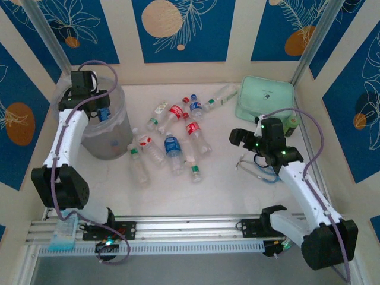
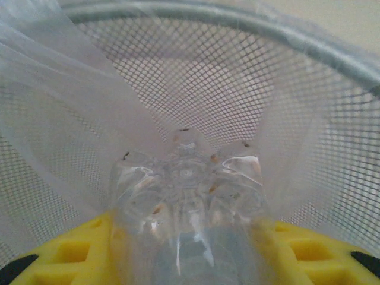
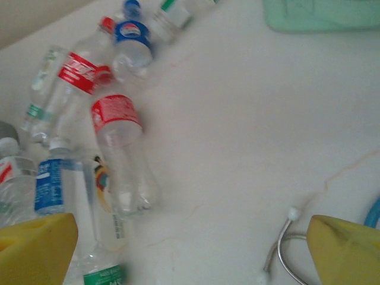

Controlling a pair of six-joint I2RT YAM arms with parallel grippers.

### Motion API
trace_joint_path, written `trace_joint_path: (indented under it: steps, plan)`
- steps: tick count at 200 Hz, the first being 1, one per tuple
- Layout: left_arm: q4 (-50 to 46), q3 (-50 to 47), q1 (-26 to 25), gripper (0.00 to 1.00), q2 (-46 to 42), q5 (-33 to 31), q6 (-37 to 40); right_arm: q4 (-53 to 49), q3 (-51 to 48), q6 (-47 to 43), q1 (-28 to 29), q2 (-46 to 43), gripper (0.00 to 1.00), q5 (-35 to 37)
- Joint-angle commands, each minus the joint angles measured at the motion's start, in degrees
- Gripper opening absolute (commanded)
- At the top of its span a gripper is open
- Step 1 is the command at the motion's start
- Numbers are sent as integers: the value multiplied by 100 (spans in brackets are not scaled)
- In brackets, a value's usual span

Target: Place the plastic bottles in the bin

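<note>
From above, the left hand (image 1: 98,105) hung over the bin (image 1: 116,142), clenched on a blue-capped bottle (image 1: 104,114). The right hand (image 1: 237,138) hovered released and empty above the counter (image 1: 225,190), just right of the loose bottles (image 1: 172,145). Nine lay there by count (they overlapped, so one more may have hidden), making ten with the held one. There was also one bin, one green case (image 1: 264,98), one can (image 1: 291,124) and one stethoscope (image 1: 255,169).

At the left wrist, yellow fingers (image 2: 65,255) pinched the bottle's clear body. Its base pointed at the bin's mesh wall, inside the rim. Folds of the bag (image 2: 53,119) crowded in on both sides. Let go there, the bottle might lodge on a fold rather than drop to the bottom. The hand itself could also catch the loose film and drag it up.

At the right wrist, the fingers (image 3: 35,246) stood wide apart with nothing between them. About eight bottles showed at the left, several touching. The stethoscope's metal tube lay just beside the right finger, so a careless descent could hook it. The bottles were round and slick, so closing on one would likely roll its neighbours, or it could squirt out of the grip.
</note>
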Motion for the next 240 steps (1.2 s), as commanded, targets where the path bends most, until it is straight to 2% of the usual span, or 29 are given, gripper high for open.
trace_joint_path:
  steps: [1,16,25,32,63,79,92,137,165,187,216,225,240]
  plan:
    - [-37,-131,37,0,13,251,-238,-165,68,9,-23,14,99,-620]
    - [-141,-80,44,14,26,369,-256,-84,54,65,-37,-21,99,-751]
    - [-283,60,47,34,50,421,-254,-91,94,113,-36,-10,99,-806]
    - [-393,213,47,43,61,432,-230,-121,149,145,-34,2,99,-842]
    - [-866,825,44,78,116,381,-82,-335,400,195,-33,111,99,-948]
    - [-956,914,52,90,47,458,-6,-410,449,246,-36,125,99,-1052]
    - [-1053,1002,52,93,-23,454,46,-506,503,249,-30,131,99,-1111]
    - [-1244,1198,55,93,-415,548,98,-812,749,273,-32,237,99,-1105]
    - [-1102,757,36,93,-870,1109,-88,-674,864,559,-31,440,99,-1124]
    - [-649,116,44,95,-1332,2107,-264,-424,1014,1049,10,728,99,-1106]
    - [-208,-493,-4,95,-1830,2999,-796,-53,1161,1357,391,1095,99,-801]
    - [-196,-636,-119,95,-2020,3063,-869,-53,1236,1158,578,1266,100,-650]
    - [-330,-817,-368,95,-2382,2788,-865,-374,1508,573,726,1616,98,-612]
